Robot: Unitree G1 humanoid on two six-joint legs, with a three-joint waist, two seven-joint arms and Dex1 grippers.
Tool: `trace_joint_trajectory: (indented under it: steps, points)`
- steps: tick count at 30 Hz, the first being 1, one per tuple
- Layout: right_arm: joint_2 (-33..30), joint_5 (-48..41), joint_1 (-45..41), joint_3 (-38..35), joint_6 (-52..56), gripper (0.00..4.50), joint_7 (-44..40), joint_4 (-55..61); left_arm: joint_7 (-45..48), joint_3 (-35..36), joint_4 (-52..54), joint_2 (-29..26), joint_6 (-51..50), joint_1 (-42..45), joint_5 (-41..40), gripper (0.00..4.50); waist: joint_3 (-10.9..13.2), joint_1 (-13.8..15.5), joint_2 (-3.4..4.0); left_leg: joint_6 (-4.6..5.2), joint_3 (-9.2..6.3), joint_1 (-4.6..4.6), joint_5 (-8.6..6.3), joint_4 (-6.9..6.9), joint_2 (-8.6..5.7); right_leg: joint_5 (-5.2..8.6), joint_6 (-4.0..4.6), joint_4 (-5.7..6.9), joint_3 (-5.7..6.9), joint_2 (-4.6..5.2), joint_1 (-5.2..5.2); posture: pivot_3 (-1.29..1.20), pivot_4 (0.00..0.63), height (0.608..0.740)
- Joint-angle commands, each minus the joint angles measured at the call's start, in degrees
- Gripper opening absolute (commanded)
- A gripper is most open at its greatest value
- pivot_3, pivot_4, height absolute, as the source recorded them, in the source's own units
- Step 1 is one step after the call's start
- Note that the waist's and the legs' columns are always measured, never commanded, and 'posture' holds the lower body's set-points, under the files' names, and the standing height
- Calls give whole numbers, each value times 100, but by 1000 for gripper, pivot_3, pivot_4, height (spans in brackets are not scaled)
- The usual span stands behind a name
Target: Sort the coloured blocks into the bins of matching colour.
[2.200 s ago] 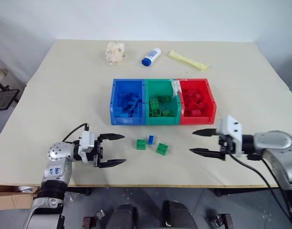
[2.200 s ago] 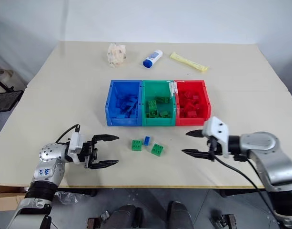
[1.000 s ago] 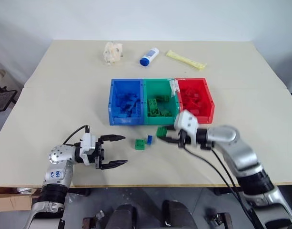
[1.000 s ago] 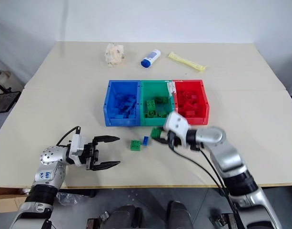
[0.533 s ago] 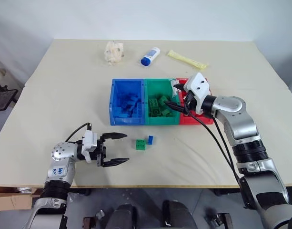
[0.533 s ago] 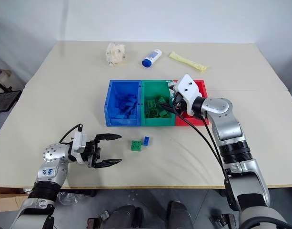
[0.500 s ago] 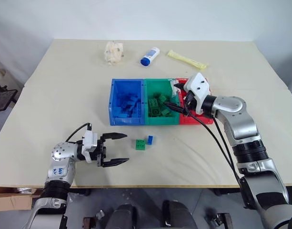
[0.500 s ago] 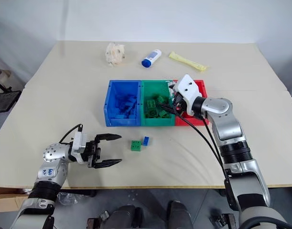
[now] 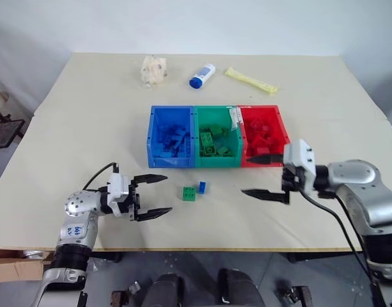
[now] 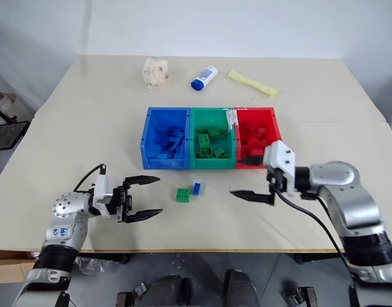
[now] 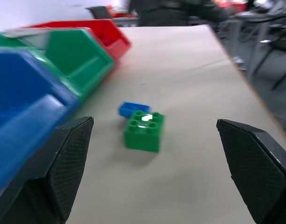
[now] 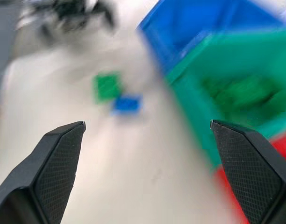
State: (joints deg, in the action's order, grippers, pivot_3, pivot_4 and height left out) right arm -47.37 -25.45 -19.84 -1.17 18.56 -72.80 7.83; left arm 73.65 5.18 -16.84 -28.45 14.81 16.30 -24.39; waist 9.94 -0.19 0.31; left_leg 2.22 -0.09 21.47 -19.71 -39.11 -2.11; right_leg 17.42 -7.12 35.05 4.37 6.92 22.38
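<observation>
Looking low and centre on the worktop (image 9: 68, 115), we find a green block (image 9: 189, 193) close beside a blue block (image 9: 201, 187), below the bins (image 9: 218, 164). Our left hand (image 9: 149, 196) sits nearer than our right hand (image 9: 265, 174); both gape empty.

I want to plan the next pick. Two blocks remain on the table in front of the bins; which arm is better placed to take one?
Probably the left. The left gripper, open and empty, points straight at the green block and blue block. The right gripper, also open, stands slightly farther away.
</observation>
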Motion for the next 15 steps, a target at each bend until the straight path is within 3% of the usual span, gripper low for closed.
trace_joint_trajectory:
  steps: [1, 10, 15]
  points:
    - [-286, -176, 216, -323, -336, 4479, -587, -316, -692, 353, 656, -275, -99, -466, 221, 4500, 0, -9, 0, -2, 1, -2, -1, 0, 4, 0, 0, -1, 0, -3, -1, 0, 150, 740]
    - [-173, -211, -70, -341, -694, 4479, -977, -1261, -1062, 984, 1956, -1094, -575, -2181, 94, 4500, 4, 7, 6, -4, 5, -6, -2, 3, 7, 1, 2, -30, -7, 9, -2, 0, 150, 740]
    - [-58, -259, -211, -250, -734, 4479, -1160, -1334, -1264, 949, 2338, -1158, -810, -2310, 143, 4500, 11, 49, 18, -2, -5, -6, -1, 3, -6, 2, 4, -30, -1, 26, -3, 0, 150, 740]
